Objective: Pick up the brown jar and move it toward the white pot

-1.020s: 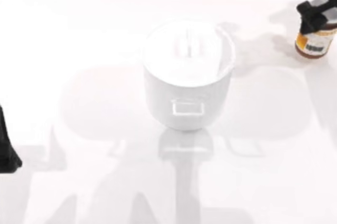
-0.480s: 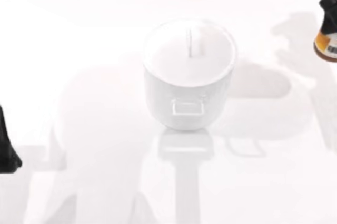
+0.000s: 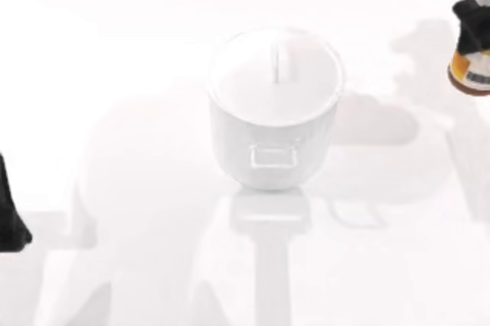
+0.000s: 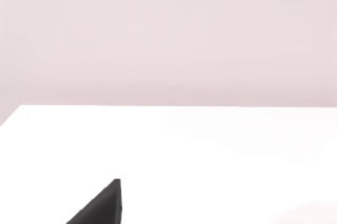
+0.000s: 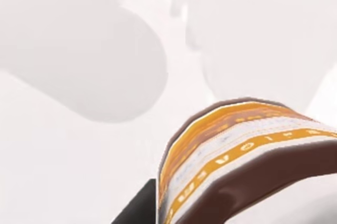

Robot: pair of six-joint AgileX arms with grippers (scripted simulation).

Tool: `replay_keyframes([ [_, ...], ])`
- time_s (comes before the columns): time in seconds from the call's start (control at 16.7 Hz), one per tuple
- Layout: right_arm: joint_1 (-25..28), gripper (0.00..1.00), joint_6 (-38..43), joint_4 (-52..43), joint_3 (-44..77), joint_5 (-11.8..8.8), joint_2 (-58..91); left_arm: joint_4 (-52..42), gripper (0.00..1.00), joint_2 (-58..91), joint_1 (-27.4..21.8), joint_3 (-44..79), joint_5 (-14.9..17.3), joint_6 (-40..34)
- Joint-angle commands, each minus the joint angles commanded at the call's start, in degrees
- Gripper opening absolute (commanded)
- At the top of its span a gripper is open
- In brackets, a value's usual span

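The brown jar [image 3: 472, 73], dark glass with an orange-and-white label, hangs at the far right edge of the top view, partly cut off. My right gripper [image 3: 474, 34] is shut on its upper part and hides the lid. In the right wrist view the jar's label [image 5: 237, 150] fills the lower right, with one dark finger [image 5: 139, 209] against its side. The white pot [image 3: 274, 123] stands in the middle of the table with its lid on, its slim top handle [image 3: 280, 62] up and its side handle [image 3: 272, 157] facing the front. A wide gap separates jar and pot.
My left arm [image 3: 9, 215] is parked at the table's left edge; the left wrist view shows only one dark fingertip [image 4: 101, 206] over bare white table. Soft shadows lie around the pot.
The jar has come up off the table in my right gripper. It first went right, toward the frame's edge, then drifted slightly back left. The pot and left arm have not moved.
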Motion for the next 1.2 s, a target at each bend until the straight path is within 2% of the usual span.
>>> replay_keyframes([
  [0.18,3.30,0.00,9.13,2.99,-4.21,2.72,-1.30,0.00,1.00,0.00,0.00,0.00,0.00,0.00],
  [0.54,11.66,0.00,33.76,10.79,-15.10,9.45,-5.10,0.00,1.00,0.00,0.00,0.00,0.00,0.00],
  [0.72,14.76,0.00,40.85,13.69,-19.25,11.85,-6.66,0.00,1.00,0.00,0.00,0.00,0.00,0.00],
  [0.84,15.62,0.00,42.53,14.52,-20.45,12.52,-7.13,0.00,1.00,0.00,0.00,0.00,0.00,0.00],
  [1.2,15.43,0.00,42.46,15.42,-21.01,12.35,-6.46,0.00,1.00,0.00,0.00,0.00,0.00,0.00],
])
